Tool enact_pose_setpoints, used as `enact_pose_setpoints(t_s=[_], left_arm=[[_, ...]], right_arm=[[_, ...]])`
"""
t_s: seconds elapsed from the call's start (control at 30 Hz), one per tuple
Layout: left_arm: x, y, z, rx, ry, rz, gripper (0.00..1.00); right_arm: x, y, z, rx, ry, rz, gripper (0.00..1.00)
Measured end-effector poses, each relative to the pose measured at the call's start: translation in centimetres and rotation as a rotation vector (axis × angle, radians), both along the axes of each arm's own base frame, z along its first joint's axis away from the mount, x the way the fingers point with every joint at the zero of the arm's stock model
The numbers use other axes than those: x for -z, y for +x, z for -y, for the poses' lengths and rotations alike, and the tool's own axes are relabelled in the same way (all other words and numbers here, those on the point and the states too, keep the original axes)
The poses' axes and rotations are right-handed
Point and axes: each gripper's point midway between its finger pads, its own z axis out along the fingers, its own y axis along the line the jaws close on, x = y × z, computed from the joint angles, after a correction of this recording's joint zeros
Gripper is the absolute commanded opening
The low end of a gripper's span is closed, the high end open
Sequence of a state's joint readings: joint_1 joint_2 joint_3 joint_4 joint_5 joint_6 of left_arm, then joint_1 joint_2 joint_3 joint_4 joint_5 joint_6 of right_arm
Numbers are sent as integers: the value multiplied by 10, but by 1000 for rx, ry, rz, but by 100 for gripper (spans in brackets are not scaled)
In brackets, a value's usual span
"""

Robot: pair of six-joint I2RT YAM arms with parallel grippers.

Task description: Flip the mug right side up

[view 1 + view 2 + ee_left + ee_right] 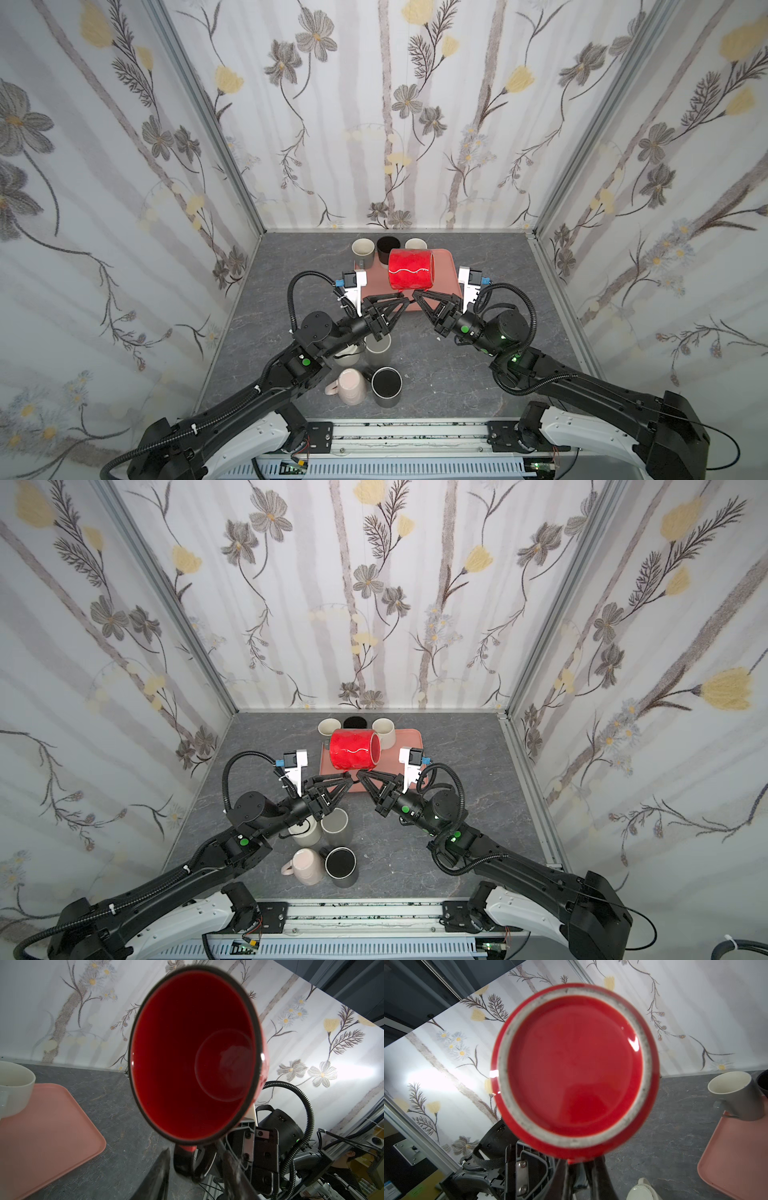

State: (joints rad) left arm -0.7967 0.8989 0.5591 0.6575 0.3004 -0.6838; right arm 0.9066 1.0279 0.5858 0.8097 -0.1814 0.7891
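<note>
The red mug (409,269) (353,750) hangs on its side in the air above the pink tray (446,264), mouth to the left in both top views. Its red inside (193,1053) fills the left wrist view, and its base (575,1068) fills the right wrist view. My right gripper (415,296) (577,1164) is shut on the root of the mug's handle from below. My left gripper (405,297) (196,1153) meets it tip to tip. Its blurred fingers straddle the black handle (182,1165), with slim gaps on both sides.
A cream-lined grey mug (363,250), a black mug (387,247) and a cream mug (415,244) stand at the tray's far edge. Near the front stand a grey cup (378,347), a white mug (348,357), a pink mug (351,386) and a black mug (386,384).
</note>
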Motion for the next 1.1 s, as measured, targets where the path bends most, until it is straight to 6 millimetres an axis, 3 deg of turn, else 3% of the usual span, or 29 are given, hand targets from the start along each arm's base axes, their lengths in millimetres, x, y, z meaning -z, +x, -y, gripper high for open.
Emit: enact_pose_setpoints(t_s=[0.2,0.3,0.37,0.6,0.8,0.9,1.1], left_arm=[[-6,1,-1,-14,-4,15,18],[-5,3,-1,-18,-3,13,0],[-8,2,-1,-21,-2,31,0],[-9,9,-5,-74,55,5,0],[-5,35,-19,-240,218,-21,0],[14,56,-23,-326,341,-62,0],[96,94,-44,-481,632,-220,0]], right_arm=[[-3,-6,-2,-35,46,-7,0],[-4,-6,-3,-40,60,-9,0],[-4,-3,-3,-36,76,-27,0],[7,-2,1,-7,39,-40,46],[22,5,28,129,-21,-60,50],[37,10,44,201,-61,-88,50],[60,15,61,277,-127,-126,51]])
